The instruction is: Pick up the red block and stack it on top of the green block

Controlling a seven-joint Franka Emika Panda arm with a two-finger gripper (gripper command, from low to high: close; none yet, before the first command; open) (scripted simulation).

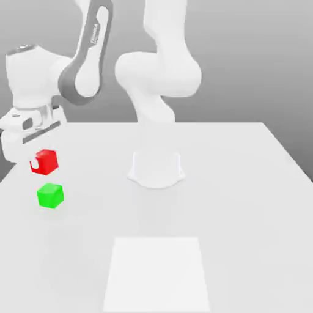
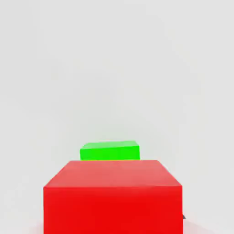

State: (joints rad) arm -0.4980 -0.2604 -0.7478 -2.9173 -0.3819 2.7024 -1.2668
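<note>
The fingers (image 1: 36, 162) are closed on the red block (image 1: 45, 161), one white fingertip showing against the cube's near face in the exterior view, at the left edge of the frame a little above its middle. The red block hangs clear of the tabletop (image 1: 244, 202), held under the white hand at the frame's upper left.

The green block (image 1: 50, 195) sits on the tabletop just below the red block in the exterior view, slightly toward the right of it. A narrow strip of white surface shows between the two cubes, so they are apart, not touching.

In the hand view the red block (image 2: 113, 196) fills the lower middle of the frame, its top face and one side face visible. The green block (image 2: 109, 150) shows as a thin band just above the red block's far edge, near the centre of the frame.

The arm's white base (image 1: 156, 168) stands at the middle of the exterior view, well apart from both cubes. A paler rectangular patch (image 1: 157, 275) lies on the tabletop at the bottom centre.
</note>
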